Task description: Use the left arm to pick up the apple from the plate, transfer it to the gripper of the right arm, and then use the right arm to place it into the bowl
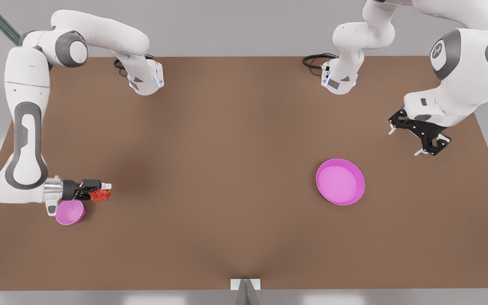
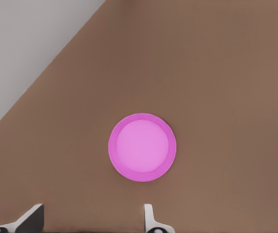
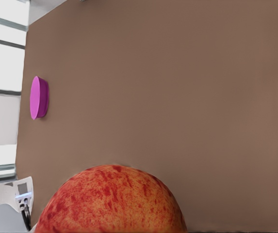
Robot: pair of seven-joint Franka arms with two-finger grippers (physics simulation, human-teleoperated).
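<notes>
I see the apple [image 1: 100, 195] held off the table in my right gripper [image 1: 102, 190], at the front view's left. The gripper lies sideways and its two fingers are closed on the apple, one on each side. In the right wrist view the apple [image 3: 110, 201] is big and close, red with yellow patches.

The bowl [image 1: 70, 212] sits on the brown table [image 1: 227, 169] just beside the apple, a bit nearer the front edge, partly under the right gripper's wrist. The apple is not in the bowl.

The plate [image 1: 340, 181] is well apart from them, over at the front view's right. It has nothing on it. The right wrist view shows the plate [image 3: 39, 97] far off, seen from its side.

My left gripper [image 1: 420, 137] hangs above the table near the plate, toward the far right edge. Its fingers are spread apart and hold nothing. The left wrist view looks down at the plate [image 2: 142, 147], with the fingertips [image 2: 149, 216] wide apart.
</notes>
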